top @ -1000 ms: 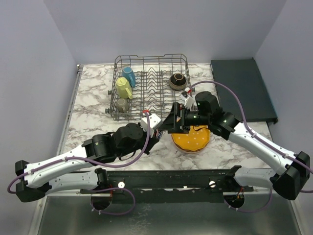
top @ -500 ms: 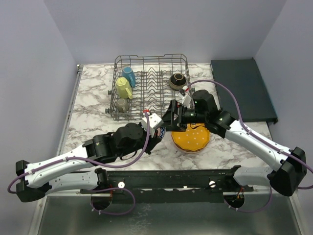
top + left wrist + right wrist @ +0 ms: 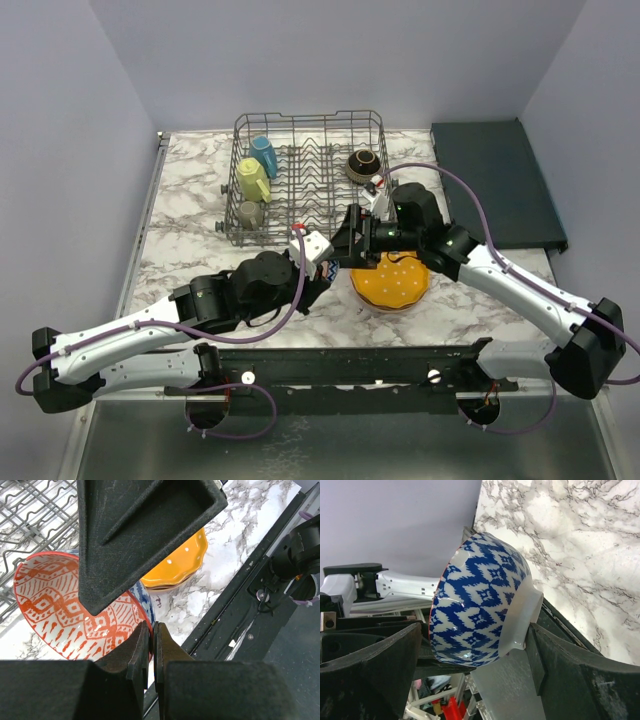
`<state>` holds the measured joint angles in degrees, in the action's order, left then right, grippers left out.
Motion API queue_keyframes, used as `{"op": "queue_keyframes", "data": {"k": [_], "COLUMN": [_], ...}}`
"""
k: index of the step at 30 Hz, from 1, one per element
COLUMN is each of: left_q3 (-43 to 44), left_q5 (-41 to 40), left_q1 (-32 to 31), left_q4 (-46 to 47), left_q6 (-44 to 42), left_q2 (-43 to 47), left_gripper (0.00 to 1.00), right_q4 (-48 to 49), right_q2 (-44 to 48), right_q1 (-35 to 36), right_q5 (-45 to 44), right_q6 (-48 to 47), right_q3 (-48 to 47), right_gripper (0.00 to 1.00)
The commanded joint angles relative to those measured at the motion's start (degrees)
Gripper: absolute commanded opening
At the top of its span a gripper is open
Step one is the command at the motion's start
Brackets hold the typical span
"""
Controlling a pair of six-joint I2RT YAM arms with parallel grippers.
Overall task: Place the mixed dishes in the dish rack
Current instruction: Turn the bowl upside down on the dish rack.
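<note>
Clenched on the rim of the bowl (image 3: 55, 600), the left pincer (image 3: 151, 630) sits just left of centre in the top view. It holds the bowl tipped on edge above the table (image 3: 190, 230). The bowl is red-patterned inside and blue and white outside. Reaching in from the right, the right pincer (image 3: 475, 630) is released and spread wide, one finger at each side of the bowl; whether either finger touches it cannot be told. Just below and right of the pincers, the orange plate (image 3: 392, 285) lies flat on the table. Across the upper middle stands the rack (image 3: 310, 116). At its left end are a blue mug (image 3: 263, 155), a yellow-green mug (image 3: 252, 180) and a grey cup (image 3: 250, 213), and toward its right end is a dark bowl (image 3: 362, 166). A dark tray (image 3: 495, 180) fills the upper right.
</note>
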<state>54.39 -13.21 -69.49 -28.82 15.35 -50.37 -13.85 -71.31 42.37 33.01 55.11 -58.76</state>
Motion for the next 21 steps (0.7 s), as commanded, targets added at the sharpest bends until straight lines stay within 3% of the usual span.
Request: {"op": "queue_keyframes", "data": {"k": [1, 5, 16, 21], "left_q3": [-0.43, -0.51, -0.43, -0.32], "left_q5": [-1.42, -1.68, -2.17, -2.78], "left_q1": [-0.25, -0.27, -0.27, -0.25], "left_q4": [3.68, 3.70, 3.97, 3.87], "left_q6": [-0.85, -0.94, -1.34, -0.99], "left_q2": [1.15, 1.06, 0.46, -0.24], "left_gripper": [0.00, 0.00, 0.00, 0.02], "right_q4": [2.55, 2.70, 3.65, 4.61], "right_q2": [-0.74, -1.06, -1.00, -0.92], "right_q1": [0.00, 0.02, 0.05, 0.07], "right_q5": [3.16, 3.84, 4.43, 4.25], "right_q6": [0.61, 0.61, 0.81, 0.96], "right_q3": [-0.66, -0.58, -0.35, 0.00], "right_gripper": [0.88, 0.85, 0.67, 0.47]}}
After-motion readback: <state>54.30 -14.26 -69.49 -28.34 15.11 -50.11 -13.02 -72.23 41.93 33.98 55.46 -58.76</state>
